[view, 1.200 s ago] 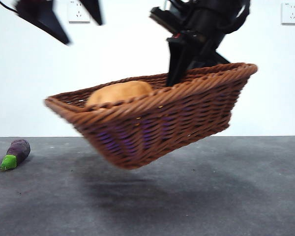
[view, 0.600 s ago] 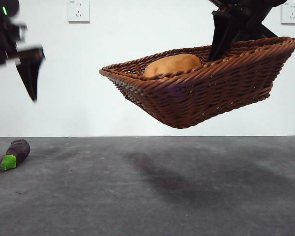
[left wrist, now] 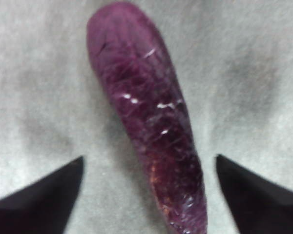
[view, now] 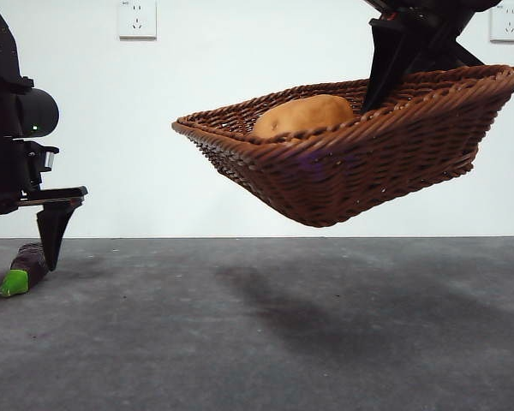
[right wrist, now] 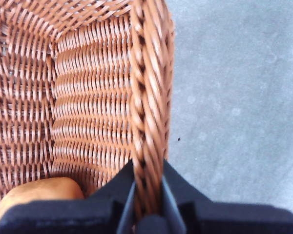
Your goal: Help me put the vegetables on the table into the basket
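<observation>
My right gripper (view: pixel 381 81) is shut on the braided rim of the wicker basket (view: pixel 368 163) and holds it tilted in the air at the right, well above the table (view: pixel 283 342). The right wrist view shows its jaws (right wrist: pixel 147 168) pinching the basket rim (right wrist: pixel 149 97). A brown potato (view: pixel 304 114) lies inside the basket and also shows in the right wrist view (right wrist: pixel 36 192). My left gripper (view: pixel 17 253) is open and low at the far left, with its jaws on either side of the purple eggplant (view: pixel 26 267). The left wrist view shows the gripper (left wrist: pixel 149 157) astride the eggplant (left wrist: pixel 141 117). The corn is out of view.
A white wall with two sockets (view: pixel 137 19) (view: pixel 507 21) stands behind the table. The basket casts a shadow (view: pixel 325 300) on the dark grey surface below it.
The basket moved right and a little up, then held still. My left arm came down from the upper left to the eggplant, jaws open around it.
</observation>
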